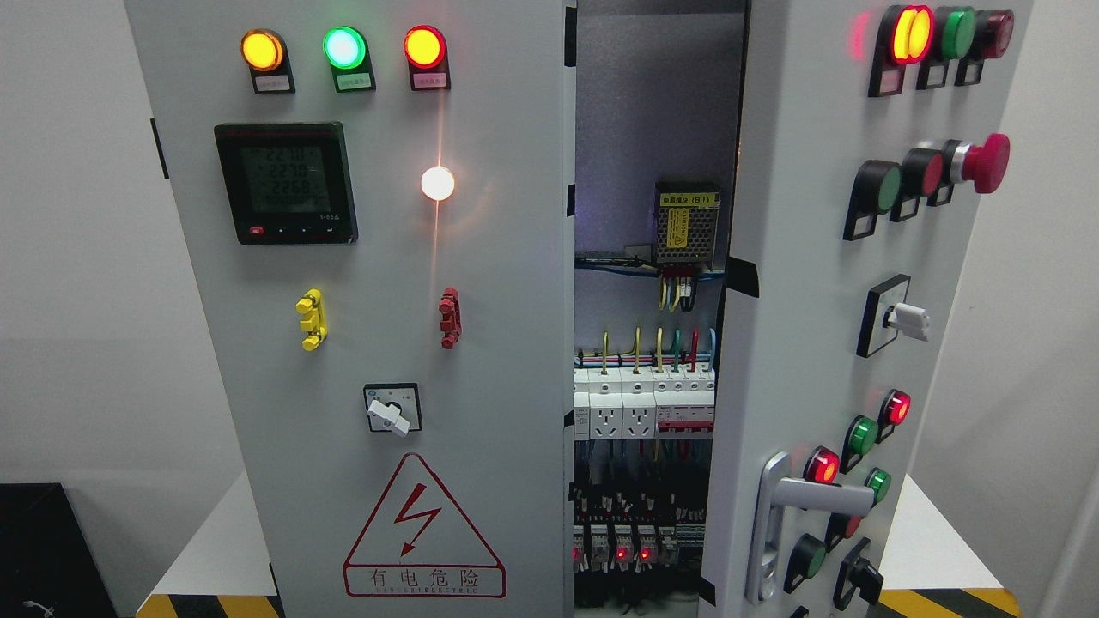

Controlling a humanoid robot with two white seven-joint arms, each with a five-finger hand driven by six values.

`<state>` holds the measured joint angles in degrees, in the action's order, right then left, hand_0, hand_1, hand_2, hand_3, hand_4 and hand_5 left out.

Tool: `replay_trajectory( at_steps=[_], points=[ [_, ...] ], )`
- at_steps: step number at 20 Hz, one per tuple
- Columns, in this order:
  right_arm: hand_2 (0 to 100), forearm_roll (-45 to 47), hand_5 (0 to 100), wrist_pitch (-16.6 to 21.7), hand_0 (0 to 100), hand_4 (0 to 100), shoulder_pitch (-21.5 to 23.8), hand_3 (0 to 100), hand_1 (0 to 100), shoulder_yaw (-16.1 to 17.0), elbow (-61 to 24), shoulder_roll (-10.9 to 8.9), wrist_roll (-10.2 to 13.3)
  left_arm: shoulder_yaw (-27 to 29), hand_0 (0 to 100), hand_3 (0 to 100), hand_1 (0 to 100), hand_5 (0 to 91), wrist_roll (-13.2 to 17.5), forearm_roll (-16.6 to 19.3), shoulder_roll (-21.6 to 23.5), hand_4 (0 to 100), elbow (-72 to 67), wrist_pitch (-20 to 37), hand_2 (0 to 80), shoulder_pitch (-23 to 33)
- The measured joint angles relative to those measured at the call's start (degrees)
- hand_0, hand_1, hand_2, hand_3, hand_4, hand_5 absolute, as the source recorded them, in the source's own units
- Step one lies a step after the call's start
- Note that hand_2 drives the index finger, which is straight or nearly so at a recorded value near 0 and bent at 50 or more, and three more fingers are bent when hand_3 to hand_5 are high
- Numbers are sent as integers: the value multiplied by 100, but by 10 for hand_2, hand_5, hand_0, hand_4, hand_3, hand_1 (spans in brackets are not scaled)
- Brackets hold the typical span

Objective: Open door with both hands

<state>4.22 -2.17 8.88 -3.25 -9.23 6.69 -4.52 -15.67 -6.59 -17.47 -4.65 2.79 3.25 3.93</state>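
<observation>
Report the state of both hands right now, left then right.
Left hand: not in view, so its state cannot be told.
Right hand: not in view either; nothing grips the door handle.

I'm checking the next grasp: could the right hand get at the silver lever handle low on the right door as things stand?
Probably yes, though no hand is in view. The lever handle stands proud of the right door, which is swung partly open, and nothing sits in front of it. Only the red and green buttons crowd its right side.
</observation>
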Motion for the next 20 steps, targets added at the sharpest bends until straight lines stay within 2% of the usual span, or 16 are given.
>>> replay_trajectory(
  at_steps=[10, 20],
  points=[
    [0, 0, 0, 0, 191, 0, 0, 0, 0, 0, 0, 0, 0, -9, 0, 0, 0, 0, -7, 13, 140, 0, 258, 1, 0, 73],
    [0, 0, 0, 0, 192, 0, 0, 0, 0, 0, 1, 0, -1, -218, 0, 0, 0, 0, 14, -4, 786, 0, 2317, 2, 0, 655]
  ],
)
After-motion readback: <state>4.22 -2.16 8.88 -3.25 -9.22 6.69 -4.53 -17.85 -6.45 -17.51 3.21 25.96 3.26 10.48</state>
